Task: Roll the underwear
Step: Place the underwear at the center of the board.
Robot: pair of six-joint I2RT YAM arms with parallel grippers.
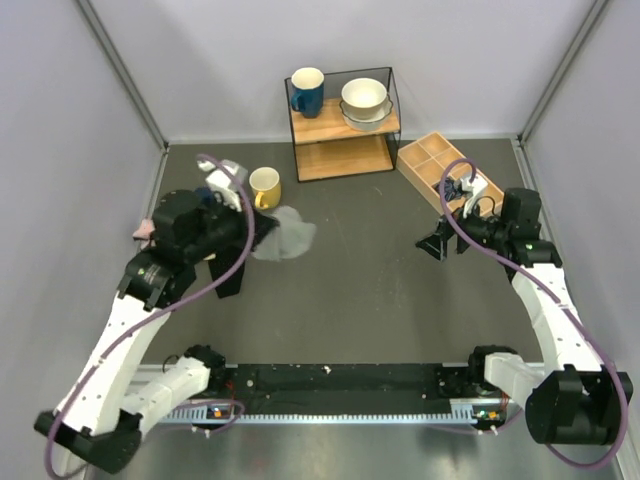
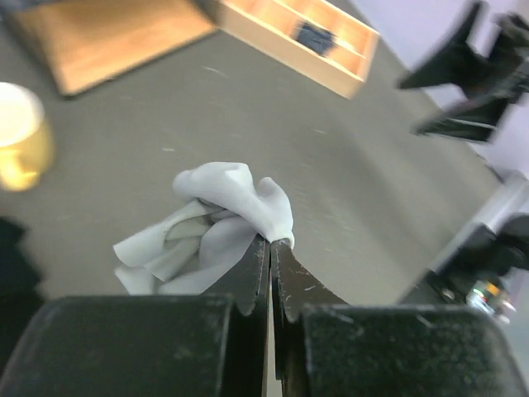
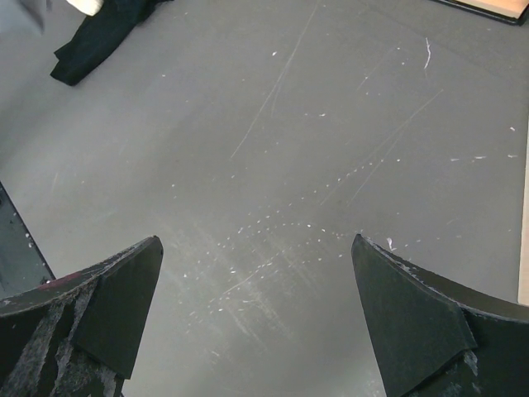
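Note:
The underwear (image 1: 287, 238) is a light grey, crumpled cloth held up above the dark table just right of my left gripper (image 1: 262, 232). In the left wrist view the left gripper (image 2: 271, 241) is shut, its tips pinching a fold at the near right edge of the underwear (image 2: 221, 188), which bunches up ahead of the fingers. No lettering shows. My right gripper (image 1: 436, 244) is open and empty over bare table at the right. In its own view the right gripper (image 3: 256, 240) has both fingers spread wide apart.
A yellow mug (image 1: 265, 187) stands just behind the underwear. A wooden shelf (image 1: 343, 135) holds a blue mug (image 1: 306, 91) and bowls (image 1: 365, 101). A wooden compartment tray (image 1: 437, 163) lies at the back right. Pink cloth (image 1: 145, 230) lies by the left wall.

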